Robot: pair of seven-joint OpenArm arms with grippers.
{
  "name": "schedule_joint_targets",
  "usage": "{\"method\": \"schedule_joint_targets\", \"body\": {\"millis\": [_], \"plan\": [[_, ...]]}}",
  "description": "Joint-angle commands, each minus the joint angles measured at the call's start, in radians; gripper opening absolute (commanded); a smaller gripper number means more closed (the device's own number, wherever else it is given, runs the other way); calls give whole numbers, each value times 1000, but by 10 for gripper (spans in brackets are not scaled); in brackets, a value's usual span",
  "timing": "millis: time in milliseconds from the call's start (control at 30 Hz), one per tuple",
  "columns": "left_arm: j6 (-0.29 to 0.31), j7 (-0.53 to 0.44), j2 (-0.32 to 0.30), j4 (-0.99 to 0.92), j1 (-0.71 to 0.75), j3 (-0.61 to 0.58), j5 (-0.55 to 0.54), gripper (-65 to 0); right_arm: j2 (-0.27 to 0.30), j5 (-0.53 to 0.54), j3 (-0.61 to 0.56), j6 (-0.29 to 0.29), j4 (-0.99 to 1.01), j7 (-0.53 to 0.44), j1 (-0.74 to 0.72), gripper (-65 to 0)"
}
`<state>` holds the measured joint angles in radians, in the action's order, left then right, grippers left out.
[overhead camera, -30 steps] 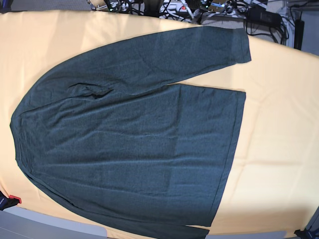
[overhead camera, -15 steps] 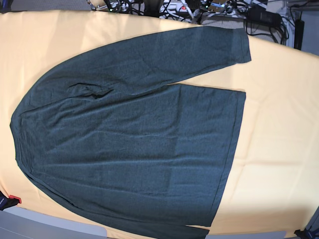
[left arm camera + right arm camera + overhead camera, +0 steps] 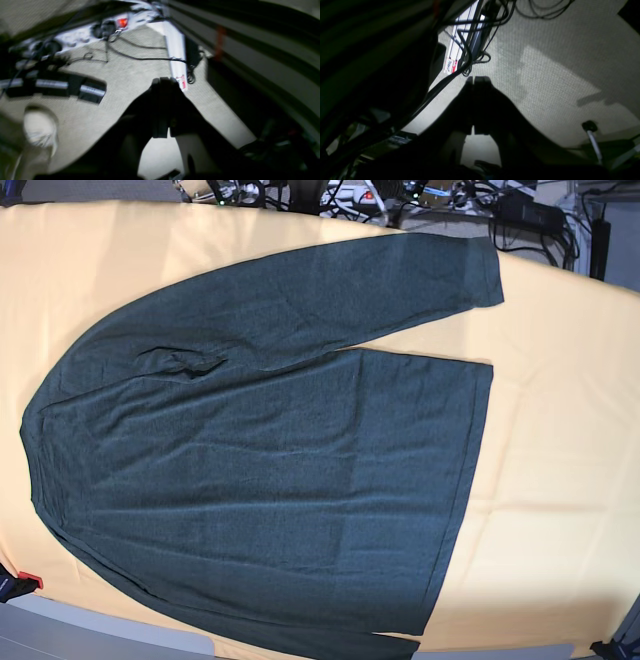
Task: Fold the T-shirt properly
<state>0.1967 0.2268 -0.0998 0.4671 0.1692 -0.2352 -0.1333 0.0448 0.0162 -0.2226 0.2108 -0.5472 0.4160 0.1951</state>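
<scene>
Both my claws are closed on nothing: left claw point(image 3: 163, 83) shows as a dark silhouette with fingers pressed flat together, right claw point(image 3: 473, 81) the same, only a thin seam between the pads. Both wrist views point down at the floor point(image 3: 545, 75), a pale woven carpet with a fine ribbed grain, not at the work surface. Left wrist view is blurry: black cables point(image 3: 140, 58) snake across the carpet, a white power strip point(image 3: 100, 31) with a glowing red switch sits at the back, and a white slat point(image 3: 176, 53) with a red-and-white label runs toward my claw. Right wrist view: a tangle of black cables point(image 3: 467, 50) and a similar labelled white strip point(image 3: 456, 53), with dark, out-of-focus structure filling the left side. Neither claw appears in the base view. The shirt point(image 3: 270, 450) lies flat on the cloth point(image 3: 560, 430), a smooth pale yellow-orange cover with a few soft creases. Shirt is dark charcoal-green heathered knit, matte, with faint ripples across the body. Shoulders are at the view's left in a rounded arc, straight hem at the right. One long sleeve point(image 3: 400, 280) runs along the top edge, with its hemmed cuff at upper right, apart from the body past a wedge of bare cloth. Small pucker near the armpit. The lower edge runs out of frame.
</scene>
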Motion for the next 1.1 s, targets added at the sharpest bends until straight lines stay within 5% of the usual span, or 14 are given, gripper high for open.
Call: {"method": "schedule_joint_targets", "body": {"millis": [0,167,333,567,933,1067], "plan": [[10,3,-14,26,31,-2,-3,-650,6,2,0,10,-24,8,21,-650],[13,19,-60,164,150,-2,-26,-650,8,2,0,14,-147,29,130,-650],[13,87,-134,335,271,-2,-68,-650,8,6,0,112,-331,117,264,-650],[21,171,-241,660,475,-2,-113,-650,47,13,0,122,-686,184,510,-650],[21,210,-406,1152,776,105,-112,-650,232,0,0,-47,-1321,200,923,-650],[21,233,-420,1318,871,216,-113,-650,272,-102,0,-105,-1530,219,1043,-650]]}}
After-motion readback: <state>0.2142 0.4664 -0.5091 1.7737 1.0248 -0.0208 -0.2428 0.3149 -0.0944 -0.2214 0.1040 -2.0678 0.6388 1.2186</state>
